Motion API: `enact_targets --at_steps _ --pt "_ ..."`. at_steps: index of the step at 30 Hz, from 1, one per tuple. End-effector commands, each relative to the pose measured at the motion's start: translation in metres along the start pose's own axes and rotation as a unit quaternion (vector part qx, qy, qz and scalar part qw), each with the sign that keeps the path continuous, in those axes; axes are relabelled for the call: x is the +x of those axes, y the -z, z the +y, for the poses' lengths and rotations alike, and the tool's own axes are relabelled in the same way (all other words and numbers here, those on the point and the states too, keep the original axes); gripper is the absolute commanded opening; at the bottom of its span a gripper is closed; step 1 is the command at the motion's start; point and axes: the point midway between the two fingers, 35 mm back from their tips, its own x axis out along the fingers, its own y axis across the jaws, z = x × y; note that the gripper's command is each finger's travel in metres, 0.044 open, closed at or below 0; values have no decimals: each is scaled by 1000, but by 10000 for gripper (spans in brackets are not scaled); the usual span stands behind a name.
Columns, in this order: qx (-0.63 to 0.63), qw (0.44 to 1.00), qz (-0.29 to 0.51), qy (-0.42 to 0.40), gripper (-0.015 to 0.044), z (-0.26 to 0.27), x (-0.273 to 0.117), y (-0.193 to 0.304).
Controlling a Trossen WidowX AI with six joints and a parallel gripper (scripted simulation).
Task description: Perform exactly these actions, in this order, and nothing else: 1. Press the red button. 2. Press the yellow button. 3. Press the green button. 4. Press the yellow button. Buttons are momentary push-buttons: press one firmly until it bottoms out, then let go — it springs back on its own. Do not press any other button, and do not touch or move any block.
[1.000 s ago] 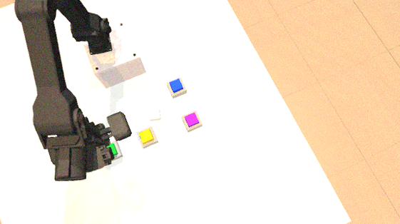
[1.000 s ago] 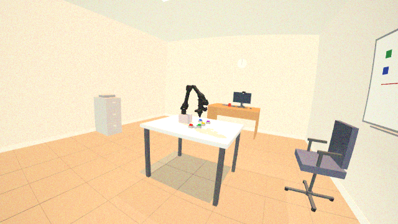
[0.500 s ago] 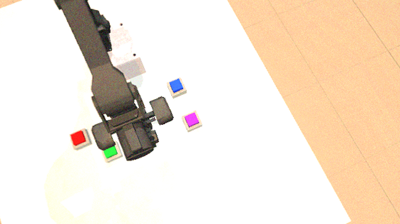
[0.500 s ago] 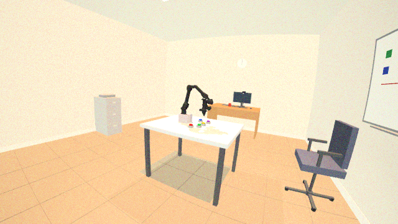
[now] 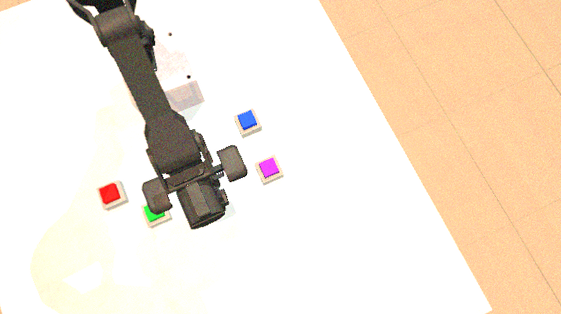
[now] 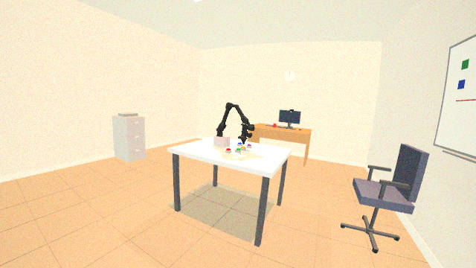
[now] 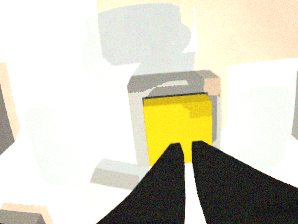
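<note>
The yellow button (image 7: pixel 177 122) (image 6: pixel 243 148) is below my gripper (image 7: pixel 187 143) (image 6: pixel 243 143), which is shut and empty. The fingertips overlap the near part of its cap in the wrist view; contact cannot be told there, but the exterior view shows them slightly above it. The arm hides the yellow button and the fingertips in the top view. The green button (image 5: pixel 154 215) (image 6: pixel 238 150) is partly covered by the arm in the top view. The red button (image 5: pixel 109 194) (image 6: pixel 228 150) stands beyond the green one, at the left.
A blue button (image 5: pixel 247 119) (image 6: pixel 239 144) and a magenta button (image 5: pixel 269 167) (image 6: pixel 249 146) stand right of the arm in the top view. A pale box (image 5: pixel 186 96) (image 6: pixel 222 141) stands near the arm's base. A small whitish block (image 7: pixel 116 175) lies beside the yellow button.
</note>
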Motion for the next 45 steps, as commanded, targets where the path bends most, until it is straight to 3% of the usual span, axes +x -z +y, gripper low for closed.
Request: enact_targets --at_steps 1,14,36,40,44,45 --pt "2 1000 4 -1 20 0 9 2" --pt "2 1000 4 -1 20 0 29 3" --pt "2 1000 4 -1 20 0 29 3" --pt "1 1000 4 -1 20 0 0 2" --pt "2 1000 4 -1 20 0 -3 3" --pt "2 1000 4 -1 46 3 -4 2"
